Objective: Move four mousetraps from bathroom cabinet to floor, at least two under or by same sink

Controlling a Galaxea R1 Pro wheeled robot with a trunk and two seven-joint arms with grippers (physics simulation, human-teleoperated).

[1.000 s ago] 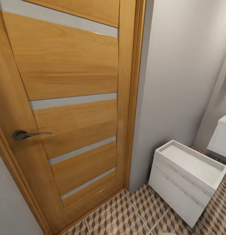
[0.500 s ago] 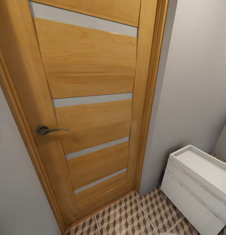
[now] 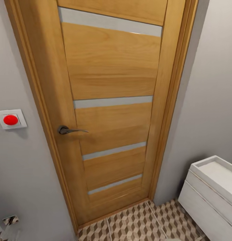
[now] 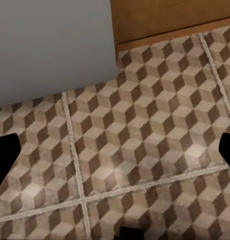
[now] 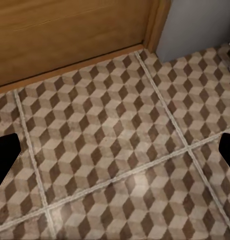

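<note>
Facing a closed wooden door (image 3: 112,110) with pale glass strips; it takes the centre of the head view. Grey wall (image 3: 22,174) on both sides of it.

The bathroom floor (image 3: 136,226), cube-patterned tile, runs along the bottom of the head view and lies under both wrist cameras. It is bare wherever I see it: no mousetraps on it.

Small white boxy unit (image 3: 213,190) with recessed top, lower right of the head view. This is not the cabinet or the sink.

Dark lever handle (image 3: 67,130), left of centre. Wall switch with red button (image 3: 10,119), left edge.

Left gripper (image 4: 115,152): dark fingertips (image 4: 5,152) at opposite frame edges, spread wide, empty. Right gripper (image 5: 115,152): fingertips (image 5: 5,155) likewise spread, empty.

Judgement: nothing placed as far as shown. I must find the cabinet; all four fetches and placements remain.
</note>
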